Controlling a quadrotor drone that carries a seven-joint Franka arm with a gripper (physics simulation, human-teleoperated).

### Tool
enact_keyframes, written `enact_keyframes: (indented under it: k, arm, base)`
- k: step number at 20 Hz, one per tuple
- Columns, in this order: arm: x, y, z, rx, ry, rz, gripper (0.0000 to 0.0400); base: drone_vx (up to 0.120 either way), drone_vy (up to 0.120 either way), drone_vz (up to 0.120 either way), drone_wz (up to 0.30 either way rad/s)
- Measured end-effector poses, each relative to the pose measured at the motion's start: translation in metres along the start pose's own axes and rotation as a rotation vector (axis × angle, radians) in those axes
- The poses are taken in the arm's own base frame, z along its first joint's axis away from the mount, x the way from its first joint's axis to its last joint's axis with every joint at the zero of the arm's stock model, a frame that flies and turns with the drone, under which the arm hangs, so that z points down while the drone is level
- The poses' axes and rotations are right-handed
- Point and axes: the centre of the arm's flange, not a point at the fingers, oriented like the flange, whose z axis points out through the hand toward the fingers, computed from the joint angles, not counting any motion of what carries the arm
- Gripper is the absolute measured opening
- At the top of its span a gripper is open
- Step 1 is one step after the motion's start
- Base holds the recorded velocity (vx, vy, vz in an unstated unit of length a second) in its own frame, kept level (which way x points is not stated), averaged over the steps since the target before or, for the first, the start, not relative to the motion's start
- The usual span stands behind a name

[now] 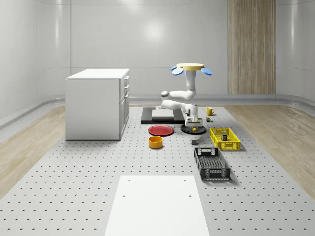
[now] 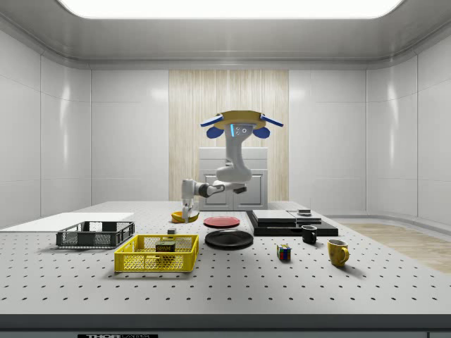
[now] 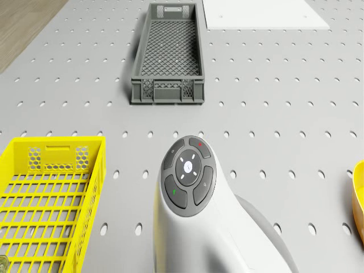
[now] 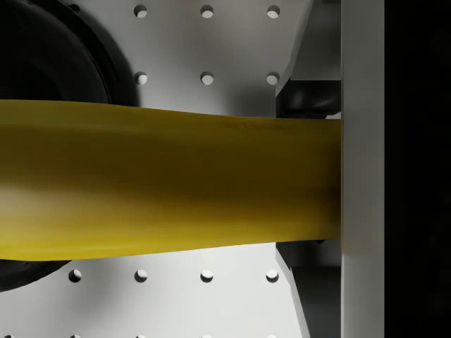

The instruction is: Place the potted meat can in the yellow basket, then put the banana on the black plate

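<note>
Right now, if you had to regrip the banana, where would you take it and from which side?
Mid-body, from above, as the gripper holds it now: there the banana runs even across the jaws, so fingers close on its narrow width. The drone hovers near the black plate.

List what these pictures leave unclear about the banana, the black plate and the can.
- Banana: both ends hidden in the wrist view, one cut by the frame edge, one behind a finger.
- Black plate: mostly covered by the banana in the wrist view; touching or apart cannot be told.
- Can in the yellow basket: label too small, side view.
</note>
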Motion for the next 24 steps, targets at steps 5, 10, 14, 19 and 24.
enact_keyframes:
  k: [5,10,14,19,24]
  arm:
    - [0.0,0.0,0.0,0.0,0.0,0.0,0.0201]
    - [0.0,0.0,0.0,0.0,0.0,0.0,0.0201]
    - [0.0,0.0,0.0,0.0,0.0,0.0,0.0201]
    - [0.0,0.0,0.0,0.0,0.0,0.0,0.0201]
    - [0.0,0.0,0.0,0.0,0.0,0.0,0.0201]
  base:
    - [-0.12,0.056,0.0,0.0]
    - [-0.12,0.024,0.0,0.0]
    - [-0.12,0.0,0.0,0.0]
    - [-0.12,0.0,-0.04,0.0]
    - [-0.12,0.0,0.0,0.0]
